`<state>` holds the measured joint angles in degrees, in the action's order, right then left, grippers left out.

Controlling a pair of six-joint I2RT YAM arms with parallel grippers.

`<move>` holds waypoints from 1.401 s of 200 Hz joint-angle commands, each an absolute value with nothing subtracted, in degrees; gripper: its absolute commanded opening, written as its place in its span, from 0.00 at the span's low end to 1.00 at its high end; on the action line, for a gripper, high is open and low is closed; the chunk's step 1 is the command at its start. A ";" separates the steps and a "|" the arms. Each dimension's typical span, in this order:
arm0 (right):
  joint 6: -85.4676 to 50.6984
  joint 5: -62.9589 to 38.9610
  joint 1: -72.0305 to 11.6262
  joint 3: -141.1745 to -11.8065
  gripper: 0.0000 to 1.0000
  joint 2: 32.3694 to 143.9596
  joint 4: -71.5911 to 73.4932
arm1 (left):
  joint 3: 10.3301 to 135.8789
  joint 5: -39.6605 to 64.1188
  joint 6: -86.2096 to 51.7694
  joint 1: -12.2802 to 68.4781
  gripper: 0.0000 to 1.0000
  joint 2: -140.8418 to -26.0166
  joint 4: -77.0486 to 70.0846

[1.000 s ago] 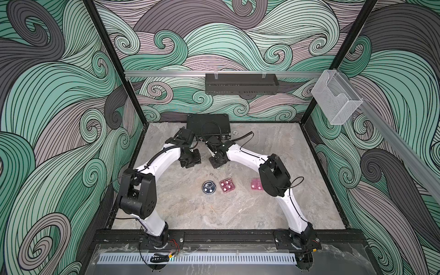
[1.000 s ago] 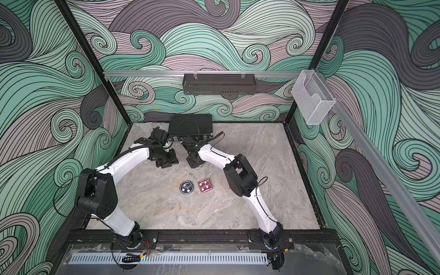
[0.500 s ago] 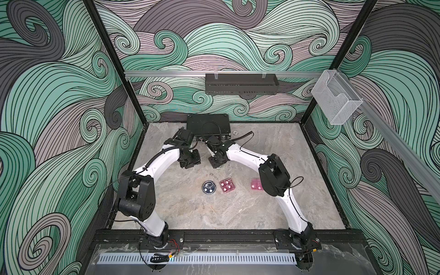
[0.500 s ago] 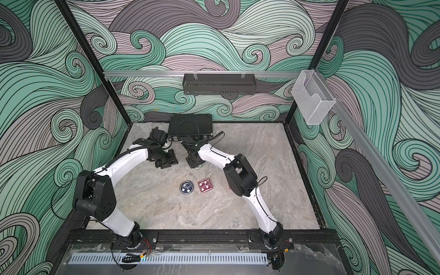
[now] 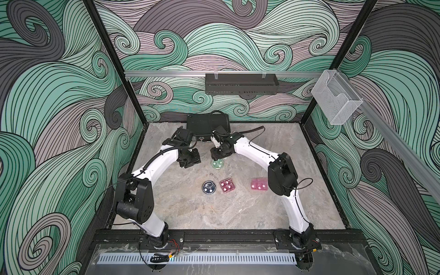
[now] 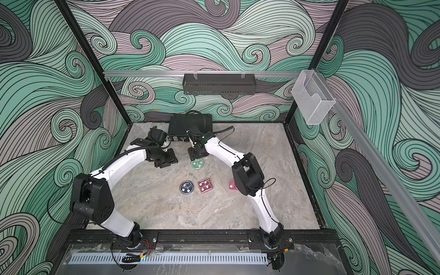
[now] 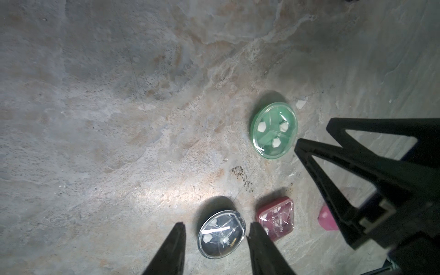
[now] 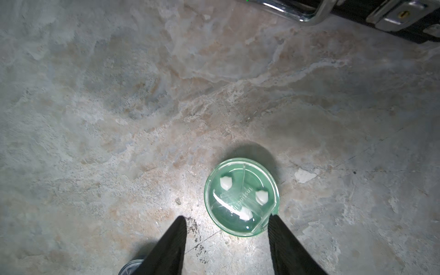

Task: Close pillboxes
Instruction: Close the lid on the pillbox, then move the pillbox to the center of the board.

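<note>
Four pillboxes with white pills lie on the marble table (image 5: 238, 214). The round green one (image 5: 217, 163) (image 8: 240, 198) has its clear lid down and sits just in front of my right gripper (image 5: 216, 156) (image 8: 227, 217), which is open and holds nothing; the fingertips are higher than the box. The round dark blue box (image 5: 209, 187) (image 7: 221, 234), the square dark pink box (image 5: 227, 185) (image 7: 276, 217) and the rectangular light pink box (image 5: 259, 184) form a row nearer the front. My left gripper (image 5: 190, 160) (image 7: 217, 225) is open and empty, to the left of the green box.
A black briefcase (image 5: 207, 123) (image 8: 381, 14) with metal latches stands at the back wall behind both grippers. My right arm's elbow (image 6: 247, 176) covers part of the light pink box (image 6: 232, 185). In the left wrist view the right gripper's black fingers (image 7: 357, 166) stand beside the green box (image 7: 273, 129).
Both grippers have opened wider. The right gripper has come off the green pillbox, which was hidden under it before and now shows in both top views.
</note>
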<state>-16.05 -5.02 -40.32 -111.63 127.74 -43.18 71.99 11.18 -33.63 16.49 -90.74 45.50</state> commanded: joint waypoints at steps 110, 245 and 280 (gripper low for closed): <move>-27.92 -23.03 -34.10 -97.61 0.70 127.97 -28.76 | 70.68 10.90 -33.57 16.08 0.73 -84.16 48.77; -23.83 -25.95 -37.45 -102.43 0.56 134.22 -30.57 | 69.72 10.37 -33.57 16.00 0.72 -81.83 49.91; -21.32 -25.86 -40.43 -106.14 0.55 135.59 -32.78 | 69.48 9.69 -33.22 15.99 0.72 -80.38 50.48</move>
<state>-24.29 -25.87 -38.13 -103.90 133.71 -29.36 69.54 10.94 -33.65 16.34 -83.35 48.29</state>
